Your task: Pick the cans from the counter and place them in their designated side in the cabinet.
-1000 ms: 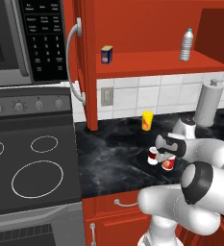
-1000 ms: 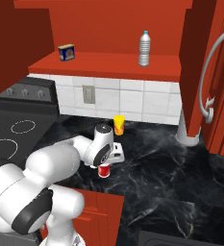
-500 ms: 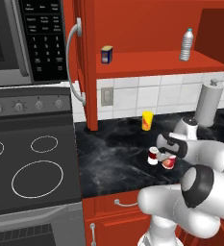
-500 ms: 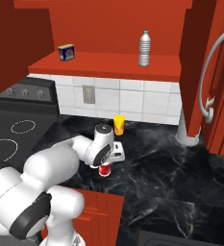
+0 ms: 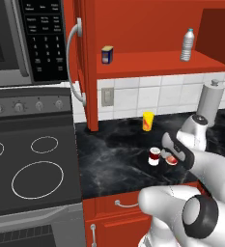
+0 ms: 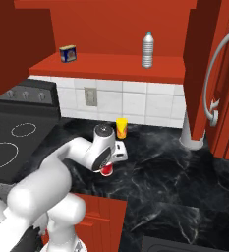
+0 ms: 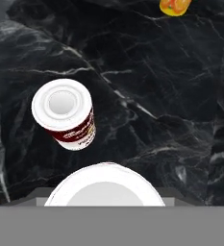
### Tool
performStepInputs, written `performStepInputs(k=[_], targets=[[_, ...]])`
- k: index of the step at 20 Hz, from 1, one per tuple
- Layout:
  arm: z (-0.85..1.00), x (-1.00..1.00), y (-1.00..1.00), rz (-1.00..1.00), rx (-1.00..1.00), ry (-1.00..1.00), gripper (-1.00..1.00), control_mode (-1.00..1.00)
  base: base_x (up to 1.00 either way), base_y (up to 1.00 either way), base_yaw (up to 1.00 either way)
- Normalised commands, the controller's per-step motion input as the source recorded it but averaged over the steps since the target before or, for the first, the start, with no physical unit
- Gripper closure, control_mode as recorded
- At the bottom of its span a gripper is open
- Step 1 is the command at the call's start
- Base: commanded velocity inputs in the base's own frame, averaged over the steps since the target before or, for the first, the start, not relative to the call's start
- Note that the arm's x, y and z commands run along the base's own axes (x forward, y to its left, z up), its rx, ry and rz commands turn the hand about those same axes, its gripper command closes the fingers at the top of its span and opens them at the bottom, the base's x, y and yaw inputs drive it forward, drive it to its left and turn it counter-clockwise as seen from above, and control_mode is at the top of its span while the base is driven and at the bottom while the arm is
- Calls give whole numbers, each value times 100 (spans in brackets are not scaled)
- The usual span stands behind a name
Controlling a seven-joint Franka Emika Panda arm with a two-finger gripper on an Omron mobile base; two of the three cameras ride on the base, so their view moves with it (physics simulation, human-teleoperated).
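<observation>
Left base view: the fingers [image 5: 170, 155] sit low over the black tabletop [image 5: 114, 159], pinching the red can [image 5: 171, 158]; the maroon can [image 5: 154, 156] stands just beside it.
Right base view: red can [image 6: 106, 170] under the hand; yellow cup [image 6: 121, 126] behind.
Hand view: maroon can [image 7: 65, 114] upright, white lid below it.

Glossy black marble-look bench [image 7: 180, 96], white-veined. 2 cans: maroon can [image 7: 68, 115] with smooth pale metal-like lid, red can [image 5: 171, 159] shiny. Clear plastic-look bottle [image 6: 147, 49]. Smooth red cabinet [image 5: 147, 29], silver metallic handle [image 5: 75, 62].
</observation>
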Motion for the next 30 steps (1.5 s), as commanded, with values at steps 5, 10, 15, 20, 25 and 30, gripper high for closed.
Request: performStepInputs(k=[5,10,15,20,25,30], targets=[[41,-15,0,0,0,-4,100,-100,0,0,0],[40,-20,0,0,0,-2,100,-100,0,0,0],[39,-26,0,0,0,0,100,-100,0,0,0],[43,-21,0,-3,1,0,100,-100,0,0,0],[39,-11,4,-9,1,-2,100,-100,0,0,0],[33,-13,11,-12,2,-6,100,-100,0,0,0]])
